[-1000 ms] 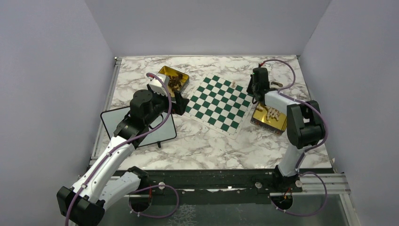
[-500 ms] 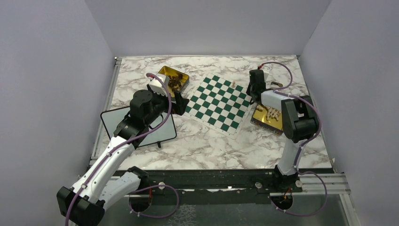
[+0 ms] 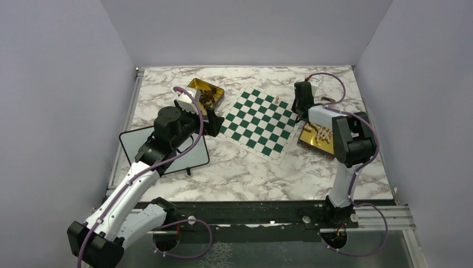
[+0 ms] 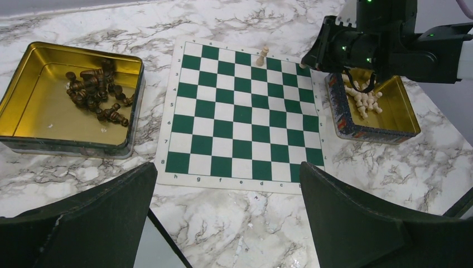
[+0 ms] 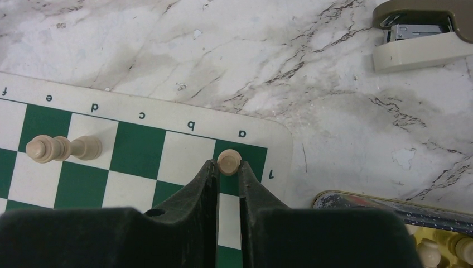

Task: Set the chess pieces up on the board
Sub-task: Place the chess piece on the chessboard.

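Standing upright, the pale piece (image 5: 228, 161) pointed its rounded head straight up toward the right wrist camera, its long axis vertical. From there only its round beige top showed. It sat between the two dark fingertips (image 5: 208, 177) of the right hand (image 5: 227, 168), which were drawn narrow and pinched it from either side. The piece was over the green corner square of the board (image 5: 139, 151), marked a and 1; whether its base touched the mat could not be told.

A second pale piece (image 5: 64, 148), slim with a small knob on its head, stood upright on the white square of the d file in the same edge row. It was well apart from the right hand.

The left hand (image 4: 227, 184) hung with its fingers spread wide and held nothing. It was over the table (image 5: 167, 44) just off the opposite edge of the board.

A gold tin (image 4: 33, 95) beside that side of the board held a heap of dark pieces (image 4: 95, 95) lying at all angles. A second tin (image 4: 401, 106) just beside the right hand held a cluster of loose pale pieces (image 4: 363, 100).

A beige stapler (image 5: 424, 33) lay on the table beyond the board's corner, and a whiteboard (image 3: 134, 145) lay under the left arm.
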Action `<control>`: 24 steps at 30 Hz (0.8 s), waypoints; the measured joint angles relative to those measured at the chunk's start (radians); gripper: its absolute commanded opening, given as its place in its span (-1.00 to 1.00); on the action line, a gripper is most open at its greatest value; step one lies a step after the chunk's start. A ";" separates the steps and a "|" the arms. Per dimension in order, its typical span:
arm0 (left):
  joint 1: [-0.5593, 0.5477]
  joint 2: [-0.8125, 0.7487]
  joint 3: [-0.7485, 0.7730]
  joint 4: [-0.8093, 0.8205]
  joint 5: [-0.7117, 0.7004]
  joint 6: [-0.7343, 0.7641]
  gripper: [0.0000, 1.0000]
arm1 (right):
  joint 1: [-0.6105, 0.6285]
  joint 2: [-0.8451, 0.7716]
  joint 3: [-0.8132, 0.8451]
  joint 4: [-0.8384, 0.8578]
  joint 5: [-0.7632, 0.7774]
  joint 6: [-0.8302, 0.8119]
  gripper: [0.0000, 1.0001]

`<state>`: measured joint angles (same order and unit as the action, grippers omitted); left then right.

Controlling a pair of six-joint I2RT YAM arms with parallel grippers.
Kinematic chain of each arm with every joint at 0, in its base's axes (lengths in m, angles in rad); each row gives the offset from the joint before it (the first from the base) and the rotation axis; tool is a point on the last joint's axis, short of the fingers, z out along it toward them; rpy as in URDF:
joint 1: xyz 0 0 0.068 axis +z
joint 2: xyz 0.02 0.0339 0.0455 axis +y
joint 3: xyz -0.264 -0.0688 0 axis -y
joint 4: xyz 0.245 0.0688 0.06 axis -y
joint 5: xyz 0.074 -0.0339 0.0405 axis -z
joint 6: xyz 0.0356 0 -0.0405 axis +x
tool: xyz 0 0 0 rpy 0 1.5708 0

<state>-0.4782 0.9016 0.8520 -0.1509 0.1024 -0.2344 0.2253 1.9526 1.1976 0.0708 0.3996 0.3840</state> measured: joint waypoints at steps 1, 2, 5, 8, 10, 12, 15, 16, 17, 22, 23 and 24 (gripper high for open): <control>0.000 0.000 0.000 0.000 0.000 0.000 0.98 | 0.000 0.000 0.000 -0.006 0.000 0.001 -0.70; 0.000 0.000 0.000 0.000 0.000 0.000 0.98 | 0.000 0.000 0.000 -0.010 0.000 0.001 -0.70; 0.000 0.000 0.000 0.000 0.000 0.000 0.98 | 0.000 0.000 0.000 -0.019 0.000 0.004 -0.69; 0.000 0.000 0.000 0.000 0.000 0.000 0.98 | 0.000 0.000 0.000 -0.023 0.000 0.005 -0.69; 0.000 0.000 0.000 0.000 0.000 0.000 0.98 | 0.000 0.000 0.000 -0.025 0.000 0.005 -0.69; 0.000 0.000 0.000 0.000 0.000 0.000 0.98 | 0.000 0.000 0.001 -0.029 0.000 0.004 -0.69; 0.000 0.000 0.000 0.000 0.000 0.000 0.98 | 0.000 0.000 0.008 -0.042 0.001 0.004 -0.69; 0.000 0.000 0.000 0.000 0.000 0.000 0.98 | 0.000 0.000 0.010 -0.043 0.001 0.004 -0.69; 0.000 0.000 0.000 0.000 0.000 0.000 0.98 | 0.000 0.000 0.011 -0.044 0.001 0.004 -0.69; 0.000 0.000 0.000 0.000 0.000 0.000 0.98 | 0.000 0.000 0.011 -0.054 0.001 0.005 -0.67; 0.000 0.000 0.000 0.000 0.000 0.000 0.98 | 0.000 0.001 0.011 -0.056 0.001 0.005 -0.66; 0.000 0.000 0.000 0.000 0.000 0.000 0.98 | 0.000 0.002 0.011 -0.058 0.001 0.005 -0.67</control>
<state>-0.4782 0.9016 0.8520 -0.1509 0.1024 -0.2344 0.2253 1.9541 1.2091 0.0132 0.4004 0.3885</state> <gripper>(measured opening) 0.991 0.187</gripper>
